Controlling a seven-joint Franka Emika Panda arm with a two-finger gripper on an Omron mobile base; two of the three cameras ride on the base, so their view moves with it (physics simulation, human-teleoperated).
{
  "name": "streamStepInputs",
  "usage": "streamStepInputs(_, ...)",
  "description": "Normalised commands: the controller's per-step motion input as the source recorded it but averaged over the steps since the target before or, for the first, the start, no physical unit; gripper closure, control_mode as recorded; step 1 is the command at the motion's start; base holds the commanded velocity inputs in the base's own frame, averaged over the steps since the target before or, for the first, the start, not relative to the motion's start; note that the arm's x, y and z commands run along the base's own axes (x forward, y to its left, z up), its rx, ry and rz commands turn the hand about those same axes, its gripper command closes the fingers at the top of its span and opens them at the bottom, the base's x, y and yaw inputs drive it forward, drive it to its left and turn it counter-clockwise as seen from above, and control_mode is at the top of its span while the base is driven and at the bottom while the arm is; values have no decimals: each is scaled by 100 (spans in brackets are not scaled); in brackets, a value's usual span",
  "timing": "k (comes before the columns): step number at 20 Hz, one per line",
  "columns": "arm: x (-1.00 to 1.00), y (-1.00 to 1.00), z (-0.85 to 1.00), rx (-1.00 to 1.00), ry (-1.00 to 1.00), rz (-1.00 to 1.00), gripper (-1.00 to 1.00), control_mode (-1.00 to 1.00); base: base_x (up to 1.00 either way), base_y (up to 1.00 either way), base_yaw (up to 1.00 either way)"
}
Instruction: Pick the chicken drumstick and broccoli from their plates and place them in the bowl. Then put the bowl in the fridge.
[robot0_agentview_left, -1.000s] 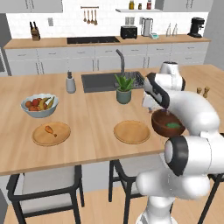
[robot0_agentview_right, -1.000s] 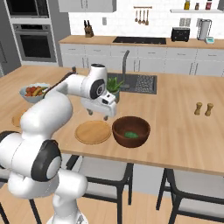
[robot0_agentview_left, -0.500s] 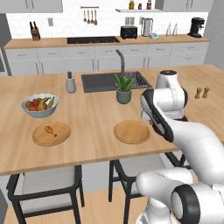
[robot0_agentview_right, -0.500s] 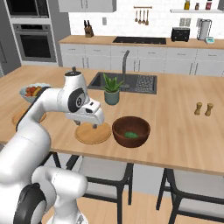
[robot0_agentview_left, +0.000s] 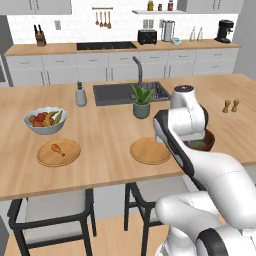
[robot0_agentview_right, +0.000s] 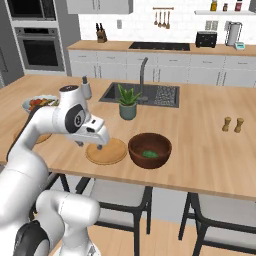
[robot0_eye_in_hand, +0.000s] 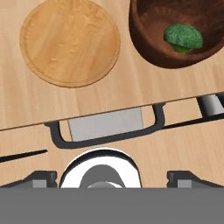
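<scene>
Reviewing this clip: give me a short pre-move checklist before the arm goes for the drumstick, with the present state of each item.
1. Broccoli already in the bowl: ok, it lies on the bowl's bottom.
2. Chicken drumstick free to pick: ok, it lies alone on the far plate, beside the fruit bowl.
3. Near plate cleared: ok, nothing lies on it.
4. Hand empty: ok, nothing is between its fingers.
5. Hand over the drumstick: not ok, it hangs over the near plate by the bowl.
6. Bowl upright on the counter: ok.
</scene>
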Motion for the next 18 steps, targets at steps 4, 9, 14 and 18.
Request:
streamStepInputs(4, -1, 4, 0, 0, 0, 0, -100, -100, 0, 0, 0)
streamStepInputs(9, -1, 10, 0, 0, 0, 0, -100, -100, 0, 0, 0)
streamStepInputs(14, -2, 12, 0, 10, -1, 1, -100, -100, 0, 0, 0)
streamStepInputs(18, -9, 31, 0, 5, -2, 0, -100, -100, 0, 0, 0)
